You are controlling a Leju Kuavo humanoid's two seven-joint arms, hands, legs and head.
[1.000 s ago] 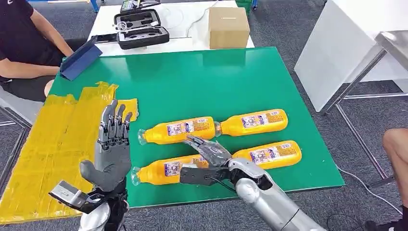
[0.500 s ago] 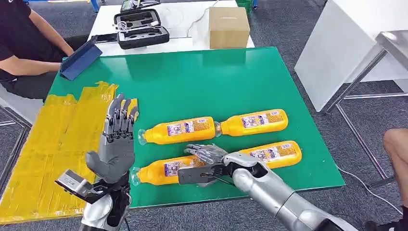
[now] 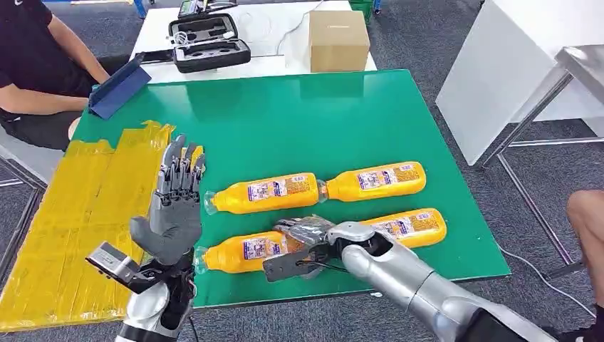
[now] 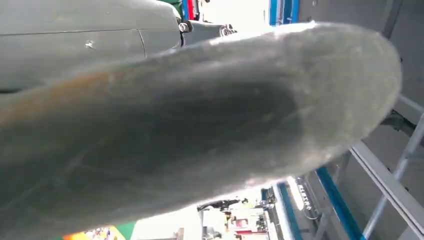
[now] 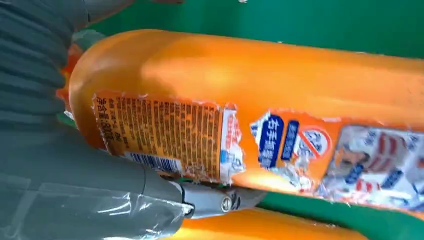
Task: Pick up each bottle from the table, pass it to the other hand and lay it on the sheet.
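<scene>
Right hand (image 3: 303, 239) fingers curled around the near-left orange bottle (image 3: 246, 251), which lies on the green table (image 3: 299, 121); right wrist view shows a finger under its label; left hand (image 3: 174, 206) raised, fingers straight and apart, holding nothing; three other bottles lie beside; yellow sheet (image 3: 78, 214) at left.

Head view: high, looking forward and down over green table (image 3: 320, 121). Right wrist view: close on orange bottle (image 5: 260, 100), shared with head view (image 3: 246, 251).
</scene>
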